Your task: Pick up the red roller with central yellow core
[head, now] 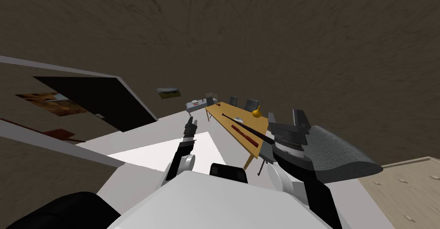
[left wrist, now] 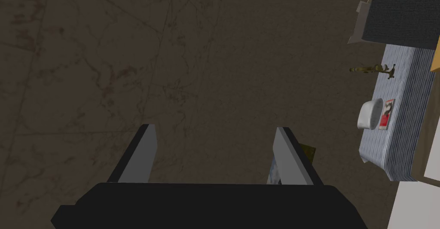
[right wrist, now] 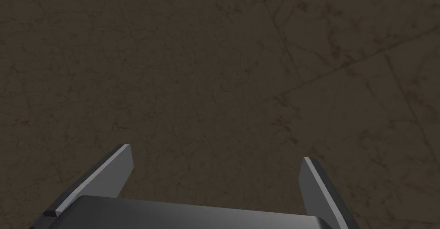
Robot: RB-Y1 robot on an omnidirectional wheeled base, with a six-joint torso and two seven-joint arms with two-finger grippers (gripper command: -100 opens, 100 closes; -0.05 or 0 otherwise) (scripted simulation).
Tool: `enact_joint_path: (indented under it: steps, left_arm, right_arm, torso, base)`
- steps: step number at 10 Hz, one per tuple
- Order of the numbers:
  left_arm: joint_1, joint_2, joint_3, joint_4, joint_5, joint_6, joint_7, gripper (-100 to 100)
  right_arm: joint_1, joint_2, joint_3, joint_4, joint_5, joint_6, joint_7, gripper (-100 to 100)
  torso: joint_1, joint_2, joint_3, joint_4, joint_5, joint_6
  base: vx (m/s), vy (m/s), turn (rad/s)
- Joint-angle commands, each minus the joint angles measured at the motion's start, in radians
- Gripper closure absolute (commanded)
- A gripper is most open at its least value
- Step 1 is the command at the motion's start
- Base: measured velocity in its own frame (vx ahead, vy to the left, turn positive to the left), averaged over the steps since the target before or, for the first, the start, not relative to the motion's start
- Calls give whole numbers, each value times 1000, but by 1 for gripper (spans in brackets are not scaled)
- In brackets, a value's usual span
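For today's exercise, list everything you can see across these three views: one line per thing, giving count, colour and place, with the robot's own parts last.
Table: one, yellow-brown, ahead of the right arm.
Red roller: one, red, lying on that table.
Stick: one, black, on the table beside the roller.
Gourd-shaped thing: one, yellow, on the table's far part.
Chairs: three, dark, behind the table.
Low table: one, grey, beyond the yellow-brown table.
Bowl: one, white, on the low table.
Another chair: one, grey, by the right arm.
Left gripper: one, open, facing the brown wall.
Right gripper: one, open, facing the brown wall.
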Motion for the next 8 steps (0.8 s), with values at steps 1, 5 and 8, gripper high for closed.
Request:
enact_joint_path:
  steps: [1,5,8]
  left_arm:
    - [0,0,0,0,0,0,0,0]
    - [0,0,0,0,0,0,0,0]
    - [0,0,0,0,0,0,0,0]
  right_arm:
    - [-7,-41,9,7,5,10,5,-100]
    - [-41,-167,61,44,32,68,33,-100]
    - [-66,-239,100,72,52,113,57,-100]
  torso:
    - [0,0,0,0,0,0]
    - [7,-3,-2,-1,1,0]
    - [12,-6,-4,-1,3,0]
  base:
    - [12,28,32]
    - [41,95,64]
    - [77,155,62]
